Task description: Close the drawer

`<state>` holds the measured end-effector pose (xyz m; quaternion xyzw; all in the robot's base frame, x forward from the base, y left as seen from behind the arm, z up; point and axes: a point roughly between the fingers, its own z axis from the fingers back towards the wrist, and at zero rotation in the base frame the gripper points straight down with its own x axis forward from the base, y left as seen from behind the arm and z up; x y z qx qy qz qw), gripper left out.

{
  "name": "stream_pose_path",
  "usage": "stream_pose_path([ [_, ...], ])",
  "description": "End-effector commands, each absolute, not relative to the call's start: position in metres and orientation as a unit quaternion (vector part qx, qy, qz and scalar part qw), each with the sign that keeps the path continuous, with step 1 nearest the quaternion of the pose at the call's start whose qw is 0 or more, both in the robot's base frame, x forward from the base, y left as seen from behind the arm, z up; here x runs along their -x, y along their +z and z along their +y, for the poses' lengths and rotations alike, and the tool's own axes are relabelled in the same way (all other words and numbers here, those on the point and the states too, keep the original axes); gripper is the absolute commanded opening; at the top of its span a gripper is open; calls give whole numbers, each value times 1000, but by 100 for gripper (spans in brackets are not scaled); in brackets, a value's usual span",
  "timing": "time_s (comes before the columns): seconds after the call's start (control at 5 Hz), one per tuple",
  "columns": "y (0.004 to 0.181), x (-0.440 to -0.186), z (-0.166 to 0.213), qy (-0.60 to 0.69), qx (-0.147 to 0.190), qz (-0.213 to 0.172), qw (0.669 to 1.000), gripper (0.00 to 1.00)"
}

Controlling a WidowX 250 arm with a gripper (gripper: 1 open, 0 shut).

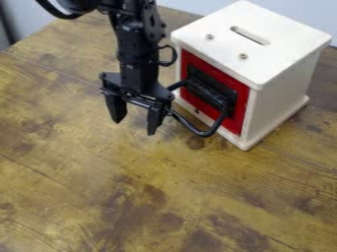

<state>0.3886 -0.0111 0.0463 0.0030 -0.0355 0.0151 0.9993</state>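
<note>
The drawer (211, 94) has a red front with a black panel and sits in a cream wooden cube (263, 49) at the upper right. Its front looks about flush with the cube's face. Its black loop handle (192, 121) sticks out toward the lower left, just above the table. My gripper (134, 119) hangs vertically just left of the handle, fingers pointing down with a gap between them, open and empty. The right fingertip (153, 124) is close beside the handle loop; I cannot tell whether they touch.
The wooden table (118, 197) fills the view. The cube's top has a slot. The arm (132, 30) comes down from the top left. A dark gap shows past the table edge at the upper left.
</note>
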Motion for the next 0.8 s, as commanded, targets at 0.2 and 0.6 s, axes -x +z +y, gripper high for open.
stream_pose_path([
  [0.2, 81, -418, -53, -2, 17, -151, 988, 100],
  [0.6, 87, -422, -58, -2, 22, -152, 988, 100],
])
